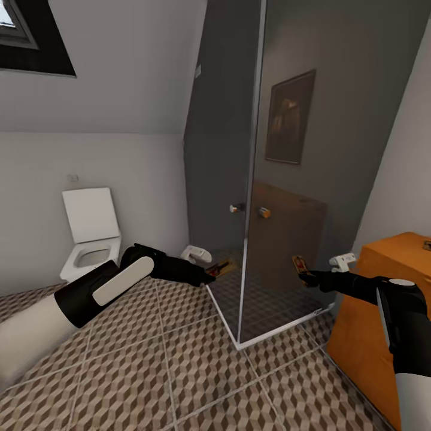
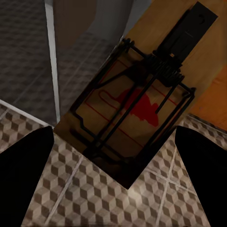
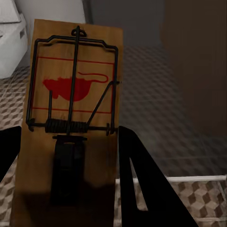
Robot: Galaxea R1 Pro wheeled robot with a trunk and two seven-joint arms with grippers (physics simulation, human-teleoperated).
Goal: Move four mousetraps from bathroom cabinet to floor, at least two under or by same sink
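- The left gripper (image 1: 211, 276) is pinching 1 mousetrap (image 1: 220, 270), holding it out just ahead of its fingertips, above the floor (image 1: 179, 359) near the glass shower (image 1: 281, 179) corner.
- In the left wrist view that trap (image 2: 137, 104) is showing dark wire and a red mouse print.
- The right gripper (image 1: 311, 279) is gripping a 2nd trap (image 1: 299, 264), board standing up from its fingers (image 3: 142, 189).
- The cabinet (image 1: 383, 299) is sitting just right of the right gripper.
- A toilet (image 1: 90, 233) is standing behind the left arm.
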